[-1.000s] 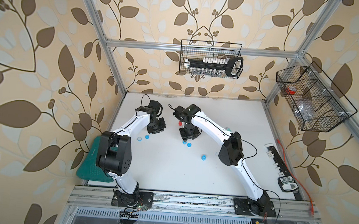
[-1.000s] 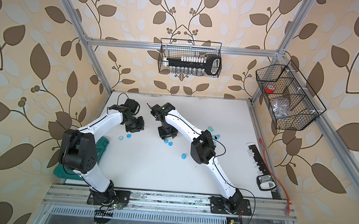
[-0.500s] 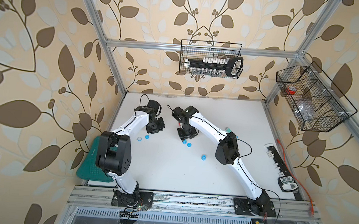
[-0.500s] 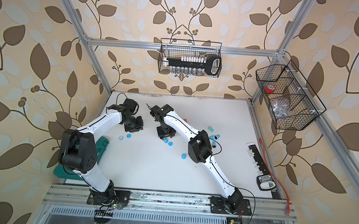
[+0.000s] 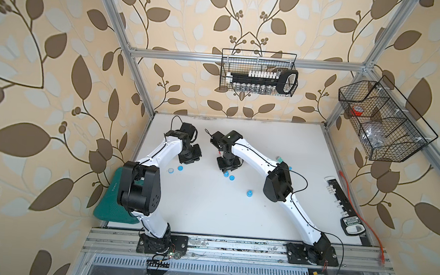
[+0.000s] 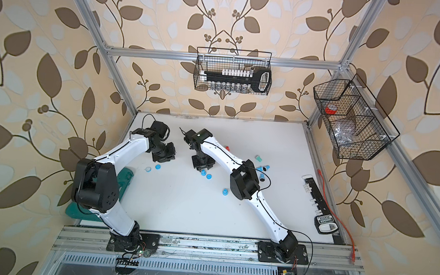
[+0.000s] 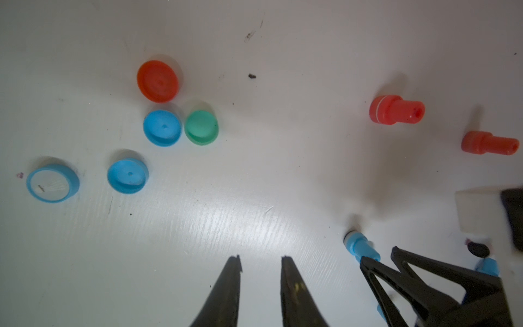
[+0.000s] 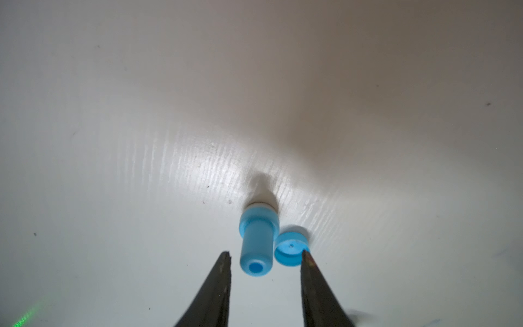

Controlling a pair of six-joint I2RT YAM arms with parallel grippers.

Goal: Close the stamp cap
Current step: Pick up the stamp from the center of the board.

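right gripper (image 8: 265,254), fingers apart, straddles the small blue plastic stamp (image 8: 256,246), which stands uncapped on the white table (image 8: 113,113). a round blue plastic cap (image 8: 290,252) lies just beside it. left gripper (image 7: 261,259): fingers narrow, empty. judged early: grasping, aligning and pressing on the cap remain.

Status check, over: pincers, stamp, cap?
Left pincer part open, empty. Right pincer open, straddling blue stamp. Blue cap off, beside stamp, crowding one pincer tip.
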